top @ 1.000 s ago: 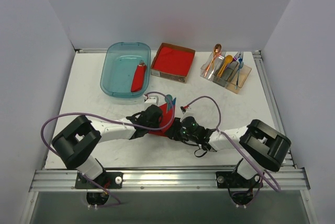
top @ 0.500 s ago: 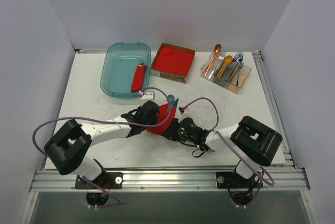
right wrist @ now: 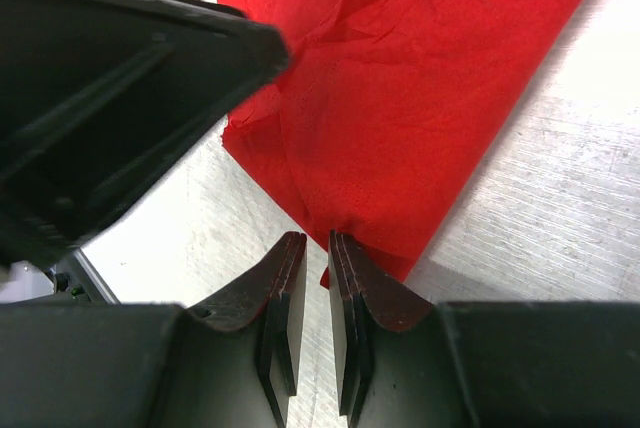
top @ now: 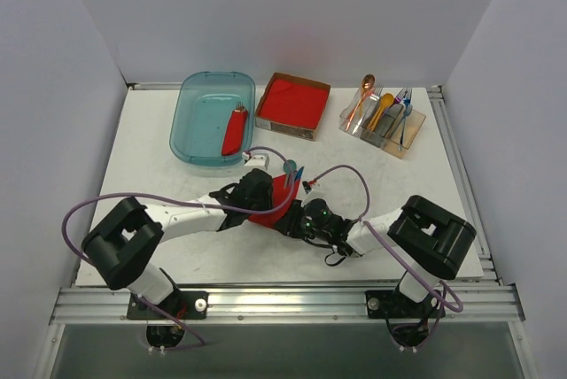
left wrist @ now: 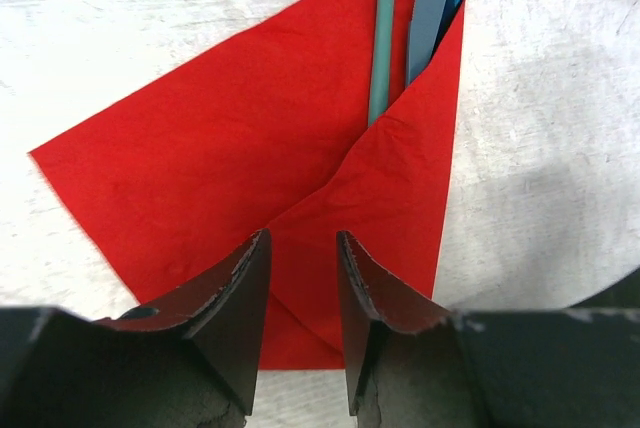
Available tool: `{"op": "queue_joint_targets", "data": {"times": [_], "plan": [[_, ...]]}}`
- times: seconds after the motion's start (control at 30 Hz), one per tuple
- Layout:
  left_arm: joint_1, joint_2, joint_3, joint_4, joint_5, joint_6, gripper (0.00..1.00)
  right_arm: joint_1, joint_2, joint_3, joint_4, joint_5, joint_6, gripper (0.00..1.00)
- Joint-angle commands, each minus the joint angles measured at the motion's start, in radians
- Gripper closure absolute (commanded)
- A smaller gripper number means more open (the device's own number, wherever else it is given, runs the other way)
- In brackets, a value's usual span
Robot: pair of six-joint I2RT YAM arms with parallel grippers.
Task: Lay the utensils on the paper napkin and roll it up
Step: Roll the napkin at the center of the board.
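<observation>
Left hand (left wrist: 303, 238) has spread its jaws since a second ago; I see nothing gripped. Creased red paper napkin (left wrist: 250, 148) mid-desk (top: 142, 158), toward near edge, flap folded over teal spoon (left wrist: 380, 38) and blue piece (left wrist: 432, 8). Right hand (right wrist: 312, 238) nearly closed at napkin edge; can't tell if pinching.

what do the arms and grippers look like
The left arm and right arm have white links, bulky black joints and a looping purple cable each. The left gripper and right gripper have dark wedge-shaped fingers with scuffed edges.
</observation>
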Motion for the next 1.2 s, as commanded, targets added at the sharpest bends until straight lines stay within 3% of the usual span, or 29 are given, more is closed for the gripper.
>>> {"op": "queue_joint_targets", "data": {"times": [0.0, 0.13, 0.33, 0.57, 0.77, 0.93, 1.17], "plan": [[0.007, 0.053, 0.044, 0.091, 0.042, 0.016, 0.59, 0.010, 0.009, -0.002, 0.010, 0.001, 0.002, 0.83], [0.010, 0.116, 0.052, 0.120, 0.069, 0.009, 0.60, 0.010, 0.009, -0.004, 0.010, 0.001, 0.004, 0.83], [0.010, 0.147, 0.049, 0.091, 0.021, -0.005, 0.72, 0.007, -0.019, 0.004, 0.002, 0.005, -0.003, 0.83], [0.008, 0.134, 0.037, 0.047, -0.036, -0.008, 0.77, -0.053, -0.153, 0.071, -0.179, 0.019, -0.079, 0.82], [0.008, 0.142, 0.038, 0.041, -0.054, 0.002, 0.78, -0.174, -0.227, 0.120, -0.317, 0.019, -0.160, 0.81], [0.007, 0.139, 0.040, 0.032, -0.074, 0.015, 0.79, -0.255, -0.215, 0.177, -0.391, 0.007, -0.225, 0.81], [0.003, 0.131, 0.035, 0.028, -0.083, 0.019, 0.80, -0.277, -0.117, 0.243, -0.369, -0.033, -0.248, 0.82]]}}
